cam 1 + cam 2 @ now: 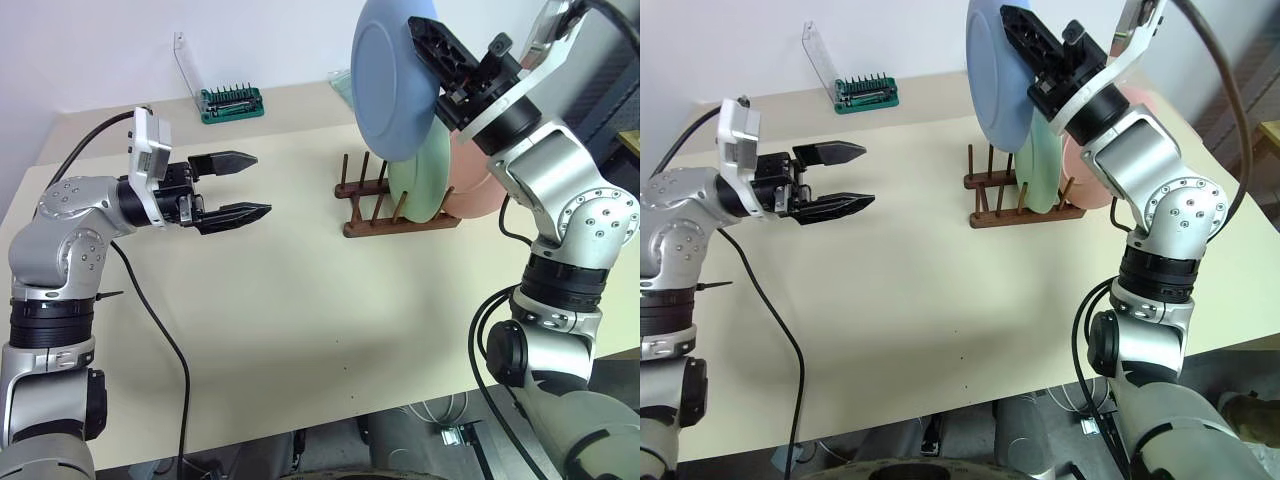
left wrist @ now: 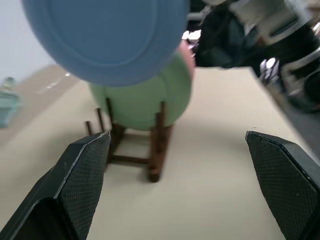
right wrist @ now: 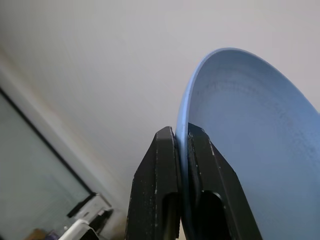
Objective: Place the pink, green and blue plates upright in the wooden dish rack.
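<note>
Blue plate (image 1: pixel 392 80) pinched by right gripper (image 3: pixel 182 150) above wooden dish rack (image 1: pixel 372 205); to be lowered vertically into a free slot. Left gripper (image 1: pixel 238 185) spread, empty.

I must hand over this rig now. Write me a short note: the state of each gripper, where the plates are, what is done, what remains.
Left gripper: open, empty, over the table, pointing at the wooden dish rack.
Right gripper: shut on the rim of the blue plate, held upright above the rack.
Done: green plate and pink plate stand upright in the rack.
Left: lower the blue plate into the free pegs beside the green plate, then release.
</note>
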Controlling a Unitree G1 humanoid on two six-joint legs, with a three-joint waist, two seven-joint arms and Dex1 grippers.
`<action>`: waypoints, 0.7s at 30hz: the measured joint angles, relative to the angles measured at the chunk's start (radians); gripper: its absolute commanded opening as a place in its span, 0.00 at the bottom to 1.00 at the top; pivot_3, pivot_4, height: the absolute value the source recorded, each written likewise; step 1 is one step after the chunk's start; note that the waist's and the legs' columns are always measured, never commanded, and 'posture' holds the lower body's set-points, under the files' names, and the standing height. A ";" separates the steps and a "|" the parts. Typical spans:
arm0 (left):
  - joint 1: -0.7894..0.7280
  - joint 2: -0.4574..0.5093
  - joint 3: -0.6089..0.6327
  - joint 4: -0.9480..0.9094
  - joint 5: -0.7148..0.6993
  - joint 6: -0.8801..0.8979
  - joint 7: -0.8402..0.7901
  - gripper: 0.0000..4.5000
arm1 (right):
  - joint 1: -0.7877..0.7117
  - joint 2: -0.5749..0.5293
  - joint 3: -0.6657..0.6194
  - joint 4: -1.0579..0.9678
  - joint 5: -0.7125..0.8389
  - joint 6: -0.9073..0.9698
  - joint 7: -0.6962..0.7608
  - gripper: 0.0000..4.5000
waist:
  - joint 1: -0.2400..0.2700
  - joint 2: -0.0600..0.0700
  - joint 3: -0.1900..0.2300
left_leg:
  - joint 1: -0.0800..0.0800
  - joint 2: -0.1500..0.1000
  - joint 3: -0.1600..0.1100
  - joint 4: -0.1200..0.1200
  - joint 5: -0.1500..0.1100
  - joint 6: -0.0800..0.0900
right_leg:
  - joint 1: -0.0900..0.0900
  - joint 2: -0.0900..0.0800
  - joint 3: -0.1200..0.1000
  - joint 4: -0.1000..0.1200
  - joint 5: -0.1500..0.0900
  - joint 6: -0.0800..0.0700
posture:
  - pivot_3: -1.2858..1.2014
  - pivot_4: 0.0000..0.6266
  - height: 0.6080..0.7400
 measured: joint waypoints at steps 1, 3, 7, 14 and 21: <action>0.000 0.000 -0.001 0.000 0.007 -0.009 0.001 0.99 | 0.012 0.008 -0.002 0.000 0.000 -0.003 -0.012 0.00 | 0.000 0.000 0.000 | 0.000 0.000 0.000 0.000 0.000 0.000 | 0.000 0.000 0.000 0.000 0.000 0.000 | 0.52 0.24 1.00; 0.000 0.000 -0.002 0.001 0.021 -0.024 0.001 0.99 | 0.025 0.031 -0.005 0.004 0.003 -0.010 -0.037 0.00 | 0.001 0.000 0.000 | 0.000 0.000 0.000 0.000 0.000 0.000 | 0.000 0.000 0.000 0.000 0.000 0.000 | 0.52 0.24 1.00; 0.000 -0.002 -0.002 0.009 0.019 -0.015 0.001 0.99 | 0.028 0.076 -0.013 0.003 0.033 -0.040 -0.083 0.00 | 0.001 0.000 0.000 | 0.000 0.000 0.000 0.000 0.000 0.000 | 0.000 0.000 0.000 0.000 0.000 0.000 | 0.52 0.24 1.00; -0.007 -0.017 -0.003 0.013 0.017 -0.001 0.001 0.99 | 0.073 0.122 -0.012 -0.017 0.043 -0.079 -0.130 0.00 | 0.001 0.000 0.000 | 0.000 0.000 0.000 0.000 0.000 0.000 | 0.000 0.000 0.000 0.000 0.000 0.000 | 0.52 0.24 1.00; -0.008 -0.017 -0.004 0.013 0.020 -0.001 0.001 0.99 | 0.123 0.118 0.008 -0.031 -0.007 -0.078 -0.119 0.00 | 0.001 0.000 0.000 | 0.000 0.000 0.000 0.000 0.000 0.000 | 0.000 0.001 0.000 -0.001 0.000 0.000 | 0.52 0.24 1.00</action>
